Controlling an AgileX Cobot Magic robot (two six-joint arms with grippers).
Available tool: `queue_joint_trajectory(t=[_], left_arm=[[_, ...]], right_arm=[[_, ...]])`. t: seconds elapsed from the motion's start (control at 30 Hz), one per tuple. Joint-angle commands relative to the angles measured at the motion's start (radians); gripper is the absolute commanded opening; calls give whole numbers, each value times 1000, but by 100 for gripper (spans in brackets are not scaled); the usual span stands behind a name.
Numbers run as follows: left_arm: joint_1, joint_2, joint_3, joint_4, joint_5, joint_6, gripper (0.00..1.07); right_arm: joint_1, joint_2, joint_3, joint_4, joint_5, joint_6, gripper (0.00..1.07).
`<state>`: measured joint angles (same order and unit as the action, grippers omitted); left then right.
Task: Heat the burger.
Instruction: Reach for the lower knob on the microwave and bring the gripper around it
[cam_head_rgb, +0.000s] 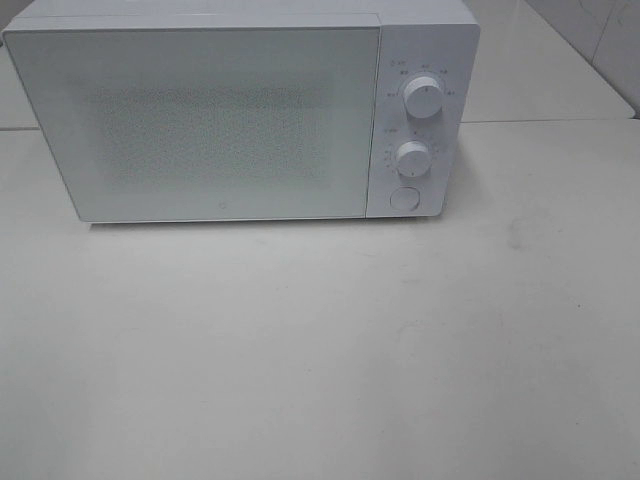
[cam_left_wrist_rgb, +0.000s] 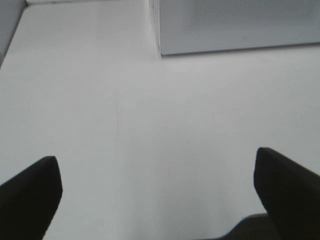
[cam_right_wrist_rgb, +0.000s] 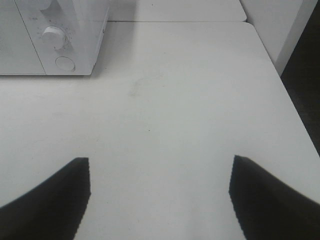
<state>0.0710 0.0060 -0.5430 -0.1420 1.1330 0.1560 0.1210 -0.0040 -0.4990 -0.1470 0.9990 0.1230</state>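
A white microwave (cam_head_rgb: 230, 110) stands at the back of the table with its door shut. The burger is out of view in every frame. Neither arm shows in the high view. In the left wrist view my left gripper (cam_left_wrist_rgb: 157, 195) hangs open over bare table, with the microwave's lower corner (cam_left_wrist_rgb: 200, 30) ahead of it. My right gripper (cam_right_wrist_rgb: 160, 192) is open too, nothing between its dark fingers (cam_right_wrist_rgb: 55, 200), and the microwave's control panel (cam_right_wrist_rgb: 62, 42) lies ahead and to one side.
The microwave's panel carries two round dials (cam_head_rgb: 424, 101) (cam_head_rgb: 412, 157) and a round button (cam_head_rgb: 404, 197). The white table (cam_head_rgb: 320, 350) stretches in front of it. In the right wrist view the table edge (cam_right_wrist_rgb: 295, 105) drops to a dark floor.
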Motion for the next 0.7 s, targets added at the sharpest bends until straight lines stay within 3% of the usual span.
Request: queue_joint_trajectory(t=[0.03, 0.7], left_arm=[[-1, -28, 26, 0, -60, -8, 98], [-1, -37, 25, 0, -60, -13, 98]], right_arm=[[-5, -27, 2, 0, 0, -1, 75], [-5, -18, 2, -1, 0, -1, 75]])
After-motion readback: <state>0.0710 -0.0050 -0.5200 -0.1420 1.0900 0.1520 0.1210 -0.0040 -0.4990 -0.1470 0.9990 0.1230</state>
